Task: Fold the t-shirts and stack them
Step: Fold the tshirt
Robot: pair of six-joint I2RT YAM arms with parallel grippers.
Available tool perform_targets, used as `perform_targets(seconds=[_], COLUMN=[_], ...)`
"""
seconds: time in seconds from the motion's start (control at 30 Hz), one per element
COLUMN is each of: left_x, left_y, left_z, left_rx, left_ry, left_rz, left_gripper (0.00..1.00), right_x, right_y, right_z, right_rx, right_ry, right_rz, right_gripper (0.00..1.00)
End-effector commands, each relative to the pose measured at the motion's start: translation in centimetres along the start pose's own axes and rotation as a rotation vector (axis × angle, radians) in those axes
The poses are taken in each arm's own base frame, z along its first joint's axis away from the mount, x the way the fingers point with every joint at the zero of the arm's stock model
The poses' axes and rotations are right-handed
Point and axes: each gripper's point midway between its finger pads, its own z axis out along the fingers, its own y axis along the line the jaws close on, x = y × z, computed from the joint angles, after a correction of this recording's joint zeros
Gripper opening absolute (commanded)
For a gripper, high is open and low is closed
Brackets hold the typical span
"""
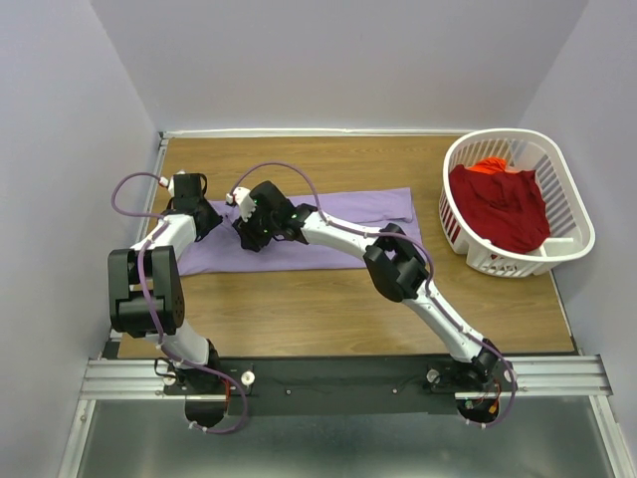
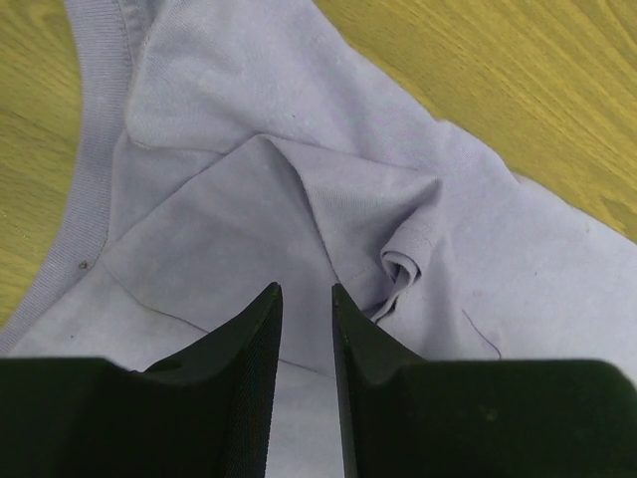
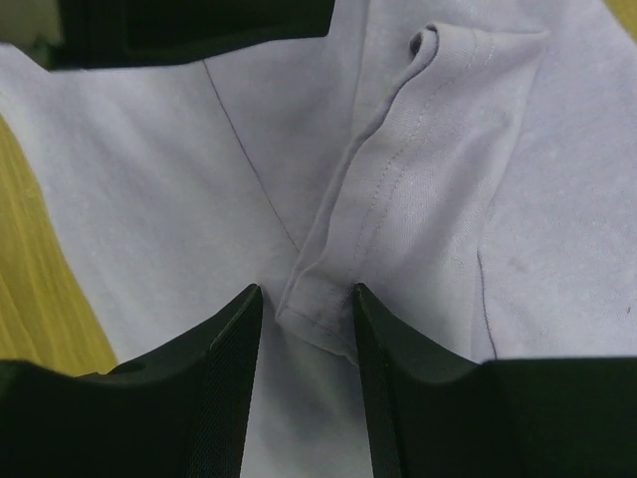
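Lavender t-shirt (image 1: 338,234) is laid out as a long strip on the tabletop (image 1: 328,309), just left of the white laundry basket (image 1: 571,212). The deep red t-shirt (image 1: 503,207) is bunched up inside that basket. Both arms are down over the end of the lavender one farthest from the basket. The left tool (image 2: 304,294) is the farther of the two from the basket; its fingers are only a narrow gap apart, low over the cloth beside a rumpled sleeve, and don't look clamped on anything. The right tool (image 3: 304,294) is partly open with the stitched sleeve hem fold running between its fingers, not squeezed.
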Motion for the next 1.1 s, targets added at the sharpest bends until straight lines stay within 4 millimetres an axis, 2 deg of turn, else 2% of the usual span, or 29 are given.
perform_targets(seconds=[0.0,0.17,0.3,0.4,0.63,0.9,1.07], left_x=[-0.7,-0.6,-0.4,-0.2,0.1,0.6,0.8], left_y=[-0.1,-0.1,-0.1,-0.1,0.0,-0.1,-0.2], left_z=[-0.3,-0.3,-0.2,-0.1,0.1,0.3,0.5], left_rx=[-0.009,-0.004,-0.002,-0.001,-0.005,0.001,0.009], left_ry=[-0.03,-0.023,-0.019,-0.011,-0.002,0.016,0.026], left_rz=[-0.009,-0.005,-0.004,0.0,0.002,0.009,0.011], left_gripper=[0.34,0.34,0.34,0.34,0.34,0.34,0.34], right_x=[1.4,1.4,0.1,-0.9,-1.8,-3.7,-4.0], right_y=[0.0,-0.1,0.0,0.1,-0.3,-1.2,-2.3], right_z=[1.5,1.4,0.5,0.0,-0.4,-1.3,-1.7], right_rx=[0.008,0.011,0.016,0.02,0.043,0.081,0.105], right_ry=[0.017,0.017,-0.004,-0.023,-0.039,-0.077,-0.088], right_rz=[-0.02,-0.019,-0.027,-0.032,-0.03,-0.007,0.023], right_gripper=[0.49,0.44,0.4,0.27,0.14,0.17,0.18])
